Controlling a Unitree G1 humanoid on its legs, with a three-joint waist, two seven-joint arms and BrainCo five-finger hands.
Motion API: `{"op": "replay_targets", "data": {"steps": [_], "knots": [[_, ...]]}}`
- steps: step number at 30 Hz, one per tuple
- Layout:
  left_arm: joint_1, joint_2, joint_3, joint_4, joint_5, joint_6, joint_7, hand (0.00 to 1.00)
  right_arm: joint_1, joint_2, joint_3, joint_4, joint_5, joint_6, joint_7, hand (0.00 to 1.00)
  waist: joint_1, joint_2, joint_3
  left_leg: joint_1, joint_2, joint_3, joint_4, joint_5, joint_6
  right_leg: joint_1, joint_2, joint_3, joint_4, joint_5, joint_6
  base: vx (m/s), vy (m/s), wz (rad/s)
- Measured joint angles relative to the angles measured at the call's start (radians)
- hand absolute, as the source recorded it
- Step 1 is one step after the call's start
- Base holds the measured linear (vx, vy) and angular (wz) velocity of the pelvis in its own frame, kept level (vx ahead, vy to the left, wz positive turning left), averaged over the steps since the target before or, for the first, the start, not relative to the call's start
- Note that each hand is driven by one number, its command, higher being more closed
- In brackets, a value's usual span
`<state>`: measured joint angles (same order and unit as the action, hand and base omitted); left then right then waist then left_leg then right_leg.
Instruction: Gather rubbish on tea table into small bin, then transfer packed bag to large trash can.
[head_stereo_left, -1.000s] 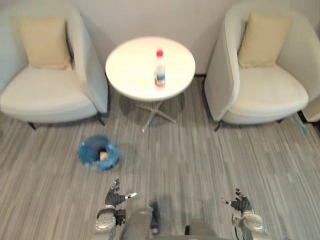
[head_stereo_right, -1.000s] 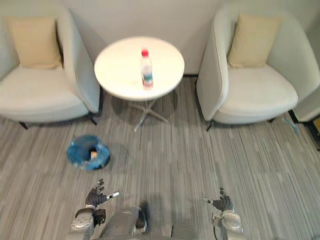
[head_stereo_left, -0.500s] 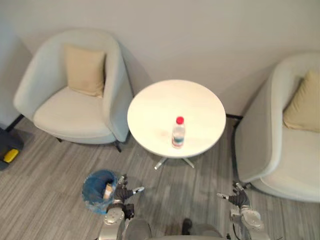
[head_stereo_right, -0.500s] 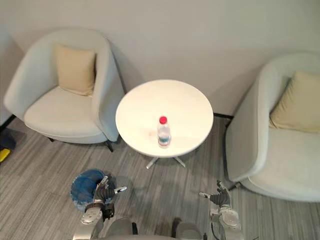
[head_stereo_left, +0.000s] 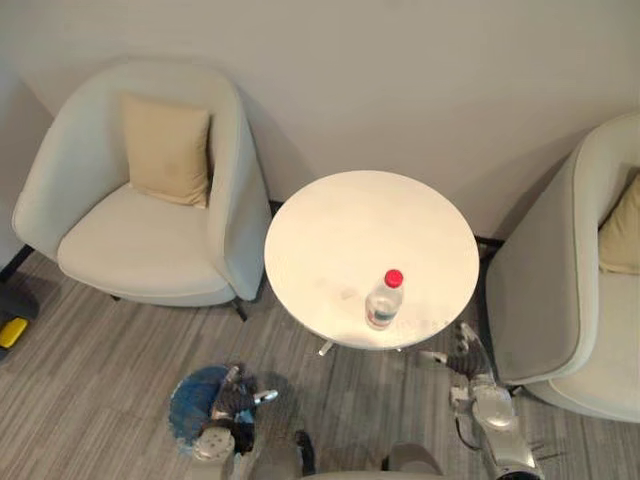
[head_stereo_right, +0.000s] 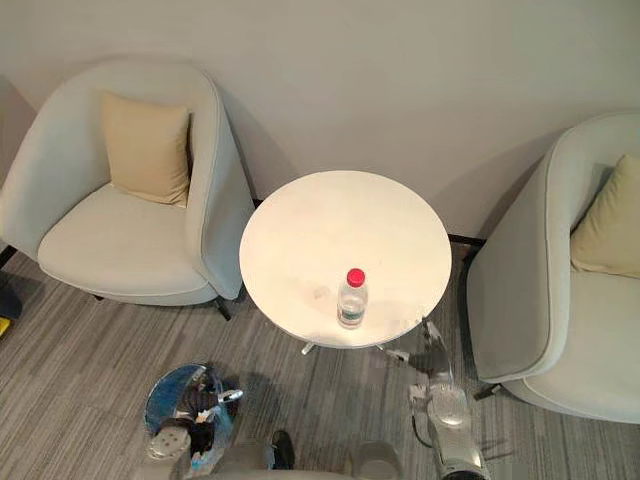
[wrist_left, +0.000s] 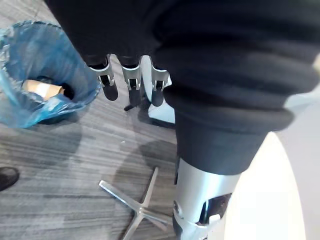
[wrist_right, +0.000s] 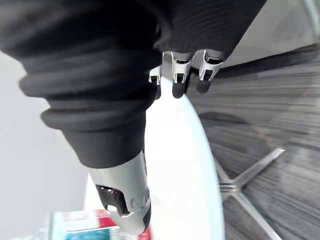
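Observation:
A clear plastic bottle (head_stereo_left: 383, 300) with a red cap stands upright near the front edge of the round white tea table (head_stereo_left: 330, 235). On the floor to the table's lower left sits the small bin (head_stereo_right: 172, 392), lined with a blue bag (wrist_left: 30, 60), and a tan piece of rubbish (wrist_left: 42, 89) lies inside. My left hand (head_stereo_left: 236, 404) hangs open just beside the bin's rim, holding nothing. My right hand (head_stereo_right: 431, 345) is open at the table's front right edge, a short way right of the bottle, with its fingers (wrist_right: 178, 76) straight and its thumb (wrist_right: 125, 200) apart.
Two pale armchairs flank the table, one on the left (head_stereo_left: 140, 230) with a tan cushion (head_stereo_left: 165, 148), one on the right (head_stereo_left: 560, 300). The table stands on a metal star base (wrist_left: 140, 206). Grey striped carpet (head_stereo_right: 90, 340) covers the floor, and a wall stands behind.
The camera has moved closer to the table. My right hand has risen a little and moved to the table's edge near the bottle. My left hand now sits beside the bin.

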<state>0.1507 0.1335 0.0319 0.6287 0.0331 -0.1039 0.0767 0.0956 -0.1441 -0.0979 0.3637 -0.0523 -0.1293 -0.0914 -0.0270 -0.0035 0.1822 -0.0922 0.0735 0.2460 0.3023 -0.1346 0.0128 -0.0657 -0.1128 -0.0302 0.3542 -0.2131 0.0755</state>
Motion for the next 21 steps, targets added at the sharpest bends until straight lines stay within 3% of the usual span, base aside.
{"op": "replay_targets", "data": {"steps": [5, 10, 20, 21], "knots": [[0.032, -0.027, 0.0, 0.009, 0.018, -0.004, 0.0, 0.0, 0.027, -0.027, 0.029, -0.104, -0.048, -0.024, 0.008, 0.0, -0.012, 0.02, -0.015, 0.002, 0.001, -0.039, -0.026, 0.007, -0.018, 0.042, 0.01, -0.005, -0.088, 0.022, 0.009, 0.03, -0.037, 0.1], [0.066, -0.039, -0.019, 0.015, 0.019, -0.015, -0.01, 0.0, 0.052, -0.031, 0.1, -0.124, -0.118, -0.049, 0.032, 0.0, -0.007, 0.016, -0.027, 0.004, -0.005, -0.059, -0.061, 0.02, -0.027, 0.079, 0.023, -0.023, -0.17, 0.064, 0.009, 0.02, -0.005, 0.08], [0.081, -0.038, -0.063, 0.074, 0.03, -0.022, -0.013, 0.0, -0.071, -0.021, 0.182, -0.039, -0.157, -0.06, 0.012, 0.0, 0.043, 0.016, -0.044, 0.031, -0.055, -0.112, -0.175, 0.094, -0.011, 0.114, -0.002, -0.079, -0.234, 0.09, 0.013, 0.0, 0.014, 0.2], [0.085, -0.039, -0.064, 0.074, 0.029, -0.028, -0.013, 0.0, -0.13, -0.018, 0.186, 0.013, -0.155, -0.058, -0.019, 1.0, 0.045, 0.017, -0.044, 0.031, -0.058, -0.118, -0.206, 0.117, -0.01, 0.112, -0.002, -0.084, -0.242, 0.098, 0.013, -0.05, 0.01, 0.14]]}}
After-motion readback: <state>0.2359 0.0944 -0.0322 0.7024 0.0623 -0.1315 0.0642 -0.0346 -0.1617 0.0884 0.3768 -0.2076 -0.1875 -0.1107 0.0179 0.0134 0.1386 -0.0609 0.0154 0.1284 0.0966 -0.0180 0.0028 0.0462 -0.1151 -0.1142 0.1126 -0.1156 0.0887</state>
